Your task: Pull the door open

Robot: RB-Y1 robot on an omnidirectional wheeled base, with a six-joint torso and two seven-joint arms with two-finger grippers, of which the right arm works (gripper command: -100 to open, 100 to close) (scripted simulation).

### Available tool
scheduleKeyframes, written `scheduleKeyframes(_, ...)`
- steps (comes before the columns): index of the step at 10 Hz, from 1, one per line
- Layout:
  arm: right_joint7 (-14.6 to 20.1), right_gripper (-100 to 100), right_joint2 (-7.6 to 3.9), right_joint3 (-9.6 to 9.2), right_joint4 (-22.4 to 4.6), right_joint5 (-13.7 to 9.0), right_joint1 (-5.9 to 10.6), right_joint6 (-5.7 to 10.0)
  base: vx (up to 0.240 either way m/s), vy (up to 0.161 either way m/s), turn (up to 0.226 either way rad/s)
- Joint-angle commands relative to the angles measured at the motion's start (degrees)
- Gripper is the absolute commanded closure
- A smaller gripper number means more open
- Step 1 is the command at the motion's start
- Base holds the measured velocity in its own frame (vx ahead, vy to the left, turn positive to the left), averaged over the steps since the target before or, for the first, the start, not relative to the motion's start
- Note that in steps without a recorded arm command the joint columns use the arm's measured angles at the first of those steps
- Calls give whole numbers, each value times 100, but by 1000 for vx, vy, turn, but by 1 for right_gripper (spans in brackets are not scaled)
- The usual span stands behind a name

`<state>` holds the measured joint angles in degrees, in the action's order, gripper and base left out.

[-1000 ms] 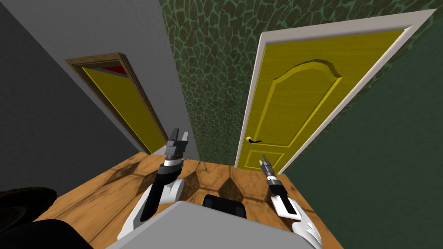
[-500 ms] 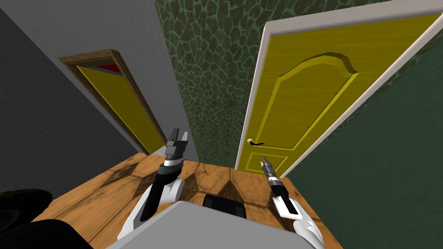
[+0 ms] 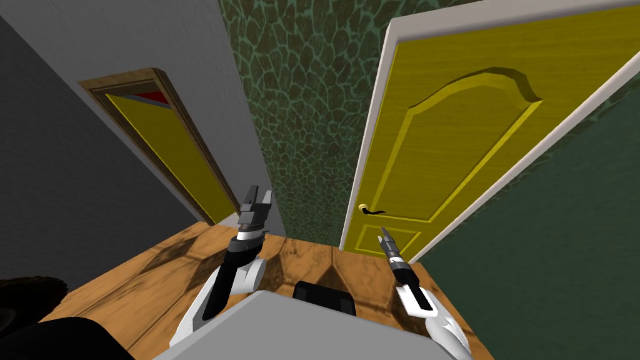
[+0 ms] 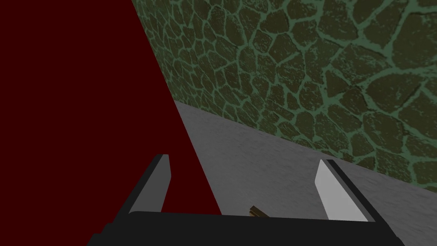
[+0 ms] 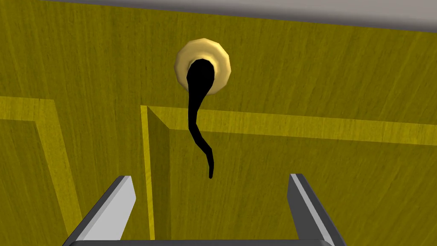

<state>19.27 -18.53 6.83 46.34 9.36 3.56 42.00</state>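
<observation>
Head view: a green stone-patterned wall (image 3: 300, 94) over a wooden floor (image 3: 156, 269). The yellow door (image 3: 450, 144) is ahead to my right, with the right gripper (image 3: 382, 232) pointing just below its lever handle (image 3: 374, 212) and the left gripper (image 3: 259, 197) raised well apart.
Left wrist view: fingers spread, empty.
Right wrist view: fingers (image 5: 121, 192) spread, the black handle ahead between them, untouched. I judge this to be the reach; next, close in and pinch the lever before pulling

The door (image 3: 462, 144) is yellow with fine wood grain, in a white frame (image 3: 369, 125). Its handle (image 5: 197, 115) is black on a pale gold rosette (image 5: 222, 64). The adjoining wall (image 3: 306, 106) is dark green with a cobblestone pattern. The floor (image 3: 156, 269) is brown planking.
</observation>
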Motion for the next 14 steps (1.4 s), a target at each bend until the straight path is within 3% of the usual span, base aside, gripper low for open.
scheduleKeyframes(1, 22, -100, -25, 18, -173, 14, 76, 33, 114, -28, 20)
scheduleKeyframes(4, 63, -100, -82, 49, -476, 35, 200, 102, 107, -17, 15)
scheduleKeyframes(13, 105, -100, -332, 331, -735, -186, 104, 245, 173, 2, 94)
scheduleKeyframes(14, 92, -100, -321, 317, -832, -173, 164, 289, 95, -9, 20)
